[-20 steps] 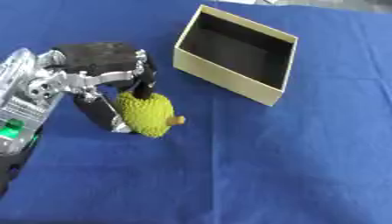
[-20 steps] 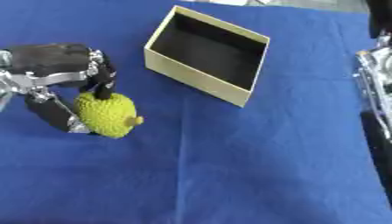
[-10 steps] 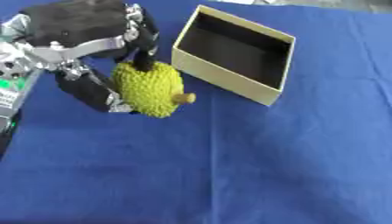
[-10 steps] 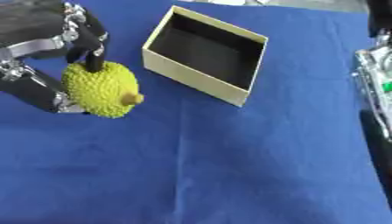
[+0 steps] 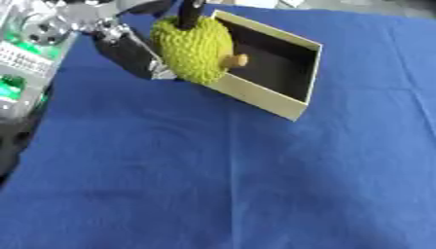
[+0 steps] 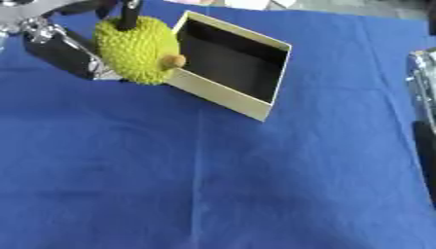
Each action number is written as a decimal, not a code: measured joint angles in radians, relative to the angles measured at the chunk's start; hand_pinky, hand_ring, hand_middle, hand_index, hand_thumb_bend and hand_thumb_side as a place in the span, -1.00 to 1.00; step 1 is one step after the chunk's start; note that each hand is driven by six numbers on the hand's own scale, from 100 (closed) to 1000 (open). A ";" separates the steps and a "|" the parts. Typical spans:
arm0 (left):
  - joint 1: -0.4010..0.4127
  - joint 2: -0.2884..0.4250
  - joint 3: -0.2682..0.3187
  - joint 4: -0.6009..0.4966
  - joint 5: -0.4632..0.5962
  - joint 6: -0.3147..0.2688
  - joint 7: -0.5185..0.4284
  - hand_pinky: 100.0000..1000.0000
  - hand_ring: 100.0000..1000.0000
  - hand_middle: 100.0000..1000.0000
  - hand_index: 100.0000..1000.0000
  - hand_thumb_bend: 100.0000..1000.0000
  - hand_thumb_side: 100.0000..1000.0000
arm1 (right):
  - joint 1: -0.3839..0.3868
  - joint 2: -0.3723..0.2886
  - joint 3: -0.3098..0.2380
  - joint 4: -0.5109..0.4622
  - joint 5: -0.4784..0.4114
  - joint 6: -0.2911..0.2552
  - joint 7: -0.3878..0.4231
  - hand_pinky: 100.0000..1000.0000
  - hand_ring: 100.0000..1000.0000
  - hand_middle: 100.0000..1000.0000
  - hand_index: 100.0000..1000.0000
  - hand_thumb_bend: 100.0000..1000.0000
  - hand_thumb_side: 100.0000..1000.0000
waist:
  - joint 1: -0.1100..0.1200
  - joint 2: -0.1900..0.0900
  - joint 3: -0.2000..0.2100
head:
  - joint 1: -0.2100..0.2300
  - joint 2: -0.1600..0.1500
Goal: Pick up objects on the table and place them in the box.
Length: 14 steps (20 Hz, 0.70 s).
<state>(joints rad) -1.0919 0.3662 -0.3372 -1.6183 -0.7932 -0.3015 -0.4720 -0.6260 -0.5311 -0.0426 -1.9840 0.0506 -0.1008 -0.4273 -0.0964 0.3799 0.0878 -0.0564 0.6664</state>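
The fruit (image 5: 194,47), a bumpy yellow-green ball with a short tan stem, hangs at the box's (image 5: 271,99) 9 o'clock wall, its stem poking over the rim, carried by the left hand (image 5: 128,46) whose fingers curl round it from above and behind. It looks not yet clear of the wall, so the likely failure is letting go too soon: the fruit would strike the rim and roll off onto the blue worktop (image 5: 238,185), or push the light box askew. A round, knobbly body may also slip in the fingers during the carry. Only part of the right hand shows at 3 o'clock.
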 measured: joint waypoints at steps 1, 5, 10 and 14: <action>-0.007 -0.017 0.007 0.037 -0.033 -0.012 0.026 -0.30 -0.63 -0.40 -0.43 0.13 -1.00 | -0.013 0.003 0.000 0.000 0.000 -0.003 0.002 0.44 0.23 0.12 0.41 -0.46 0.28 | -0.001 0.001 -0.019 | 0.013 -0.002; -0.026 -0.069 0.048 0.165 -0.177 -0.055 0.123 -0.30 -0.63 -0.40 -0.42 0.16 -1.00 | -0.060 0.025 0.008 0.000 -0.001 -0.014 0.015 0.44 0.24 0.12 0.41 -0.46 0.29 | -0.001 0.017 -0.091 | 0.075 -0.021; -0.050 -0.115 0.107 0.298 -0.357 -0.082 0.232 -0.30 -0.61 -0.38 -0.41 0.16 -1.00 | -0.089 0.050 0.019 0.000 -0.009 -0.022 0.030 0.44 0.24 0.12 0.41 -0.46 0.29 | 0.002 0.034 -0.152 | 0.127 -0.040; -0.063 -0.140 0.149 0.386 -0.468 -0.091 0.311 -0.28 -0.59 -0.38 -0.40 0.13 -1.00 | -0.104 0.072 0.026 0.000 -0.019 -0.026 0.039 0.44 0.23 0.12 0.41 -0.46 0.28 | 0.002 0.040 -0.178 | 0.154 -0.046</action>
<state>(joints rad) -1.1554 0.2267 -0.1881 -1.2324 -1.2615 -0.3923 -0.1605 -0.7296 -0.4595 -0.0171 -1.9841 0.0314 -0.1266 -0.3888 -0.0940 0.4201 -0.0903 0.0973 0.6206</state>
